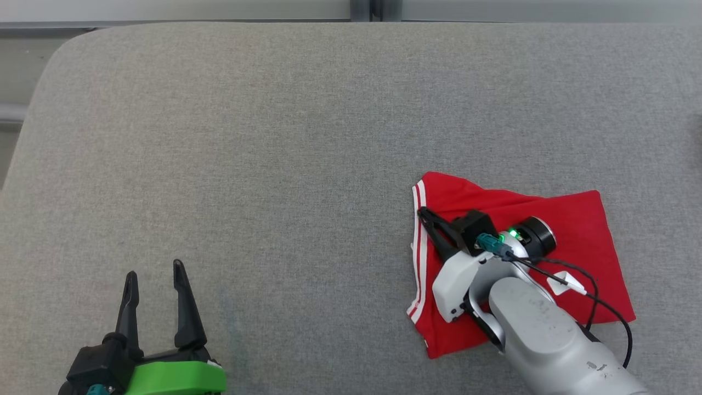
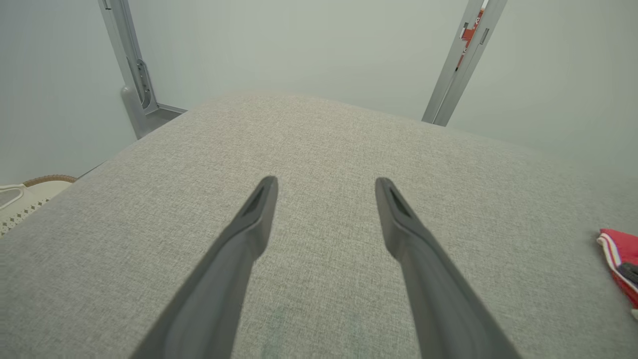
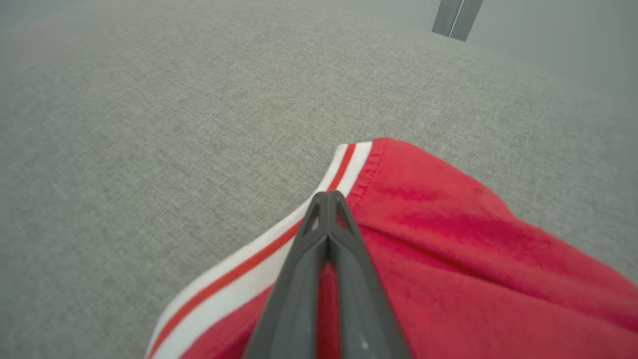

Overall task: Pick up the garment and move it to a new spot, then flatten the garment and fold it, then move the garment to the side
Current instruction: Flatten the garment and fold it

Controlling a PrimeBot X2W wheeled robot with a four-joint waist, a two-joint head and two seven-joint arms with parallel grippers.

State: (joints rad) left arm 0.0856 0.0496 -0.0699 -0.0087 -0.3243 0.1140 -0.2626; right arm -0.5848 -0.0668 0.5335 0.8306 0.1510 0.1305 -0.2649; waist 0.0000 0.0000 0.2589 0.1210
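The red garment (image 1: 576, 230) with a white-and-red striped hem lies folded on the right side of the grey padded table (image 1: 307, 137). My right gripper (image 1: 422, 211) is shut on the garment at its striped left edge, near the far corner. In the right wrist view the closed fingertips (image 3: 329, 195) pinch the seam where the stripe meets the red cloth (image 3: 448, 249), and a crease runs off from them. The right forearm hides the garment's middle. My left gripper (image 1: 154, 269) hovers open and empty at the near left, far from the garment. Past the left gripper (image 2: 324, 182), the garment (image 2: 615, 249) shows a corner at the right edge.
The table has a rounded far left corner (image 1: 71, 49). Metal frame posts (image 2: 132, 75) stand behind the table against a pale wall. A woven basket with white cloth (image 2: 30, 192) sits below the table's left side. A black cable (image 1: 609, 307) loops from my right wrist over the garment.
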